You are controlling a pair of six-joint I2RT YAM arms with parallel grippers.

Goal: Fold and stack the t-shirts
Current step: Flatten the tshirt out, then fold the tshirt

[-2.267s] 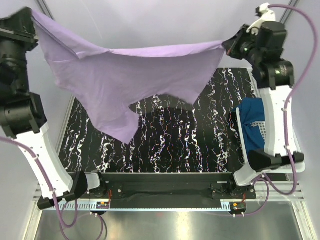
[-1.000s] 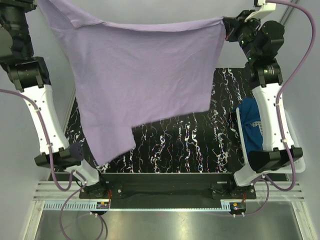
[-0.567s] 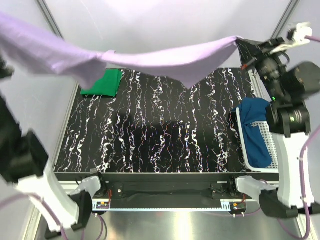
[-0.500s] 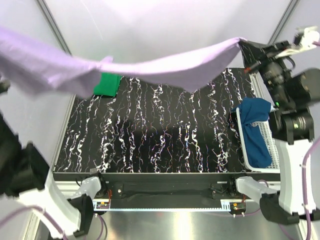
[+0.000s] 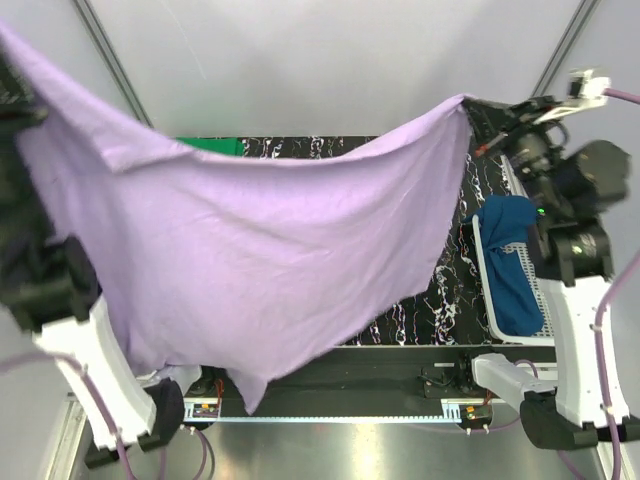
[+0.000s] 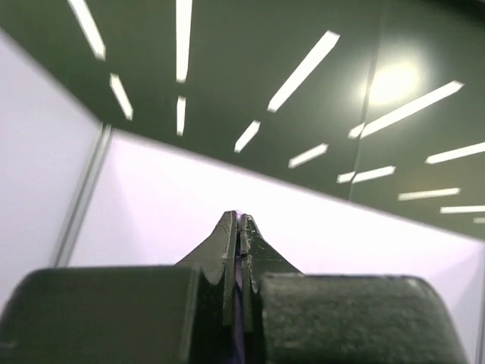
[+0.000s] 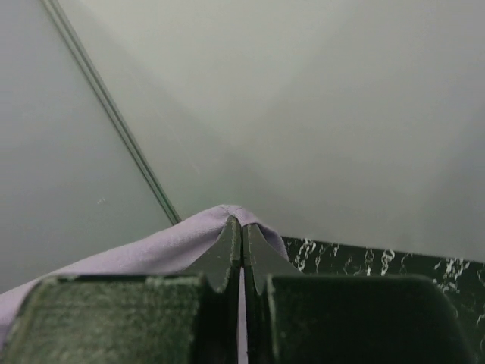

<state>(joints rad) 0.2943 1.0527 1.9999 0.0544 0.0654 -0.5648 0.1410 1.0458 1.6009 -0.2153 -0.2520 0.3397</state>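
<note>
The lavender t-shirt (image 5: 260, 260) hangs spread wide in the air between both arms and hides most of the table. My right gripper (image 5: 472, 103) is shut on the shirt's upper right corner (image 7: 189, 239), which drapes over the fingertips. My left gripper (image 6: 239, 221) is shut, with a thin strip of purple cloth between its jaws; in the top view its fingers are out of the frame, past the left edge. A sliver of the green t-shirt (image 5: 215, 146) shows at the table's far edge. The dark blue t-shirt (image 5: 505, 270) lies in and over the basket at the right.
The white mesh basket (image 5: 545, 290) stands along the right side of the black marbled table (image 5: 450, 290). The arm bases and a metal rail (image 5: 400, 415) run along the near edge. Grey walls and frame posts surround the table.
The lavender shirt was stretched high and nearly flat over the far side. It has now swung down and toward the near edge, covering the table and most of the green shirt. Both grips held.
</note>
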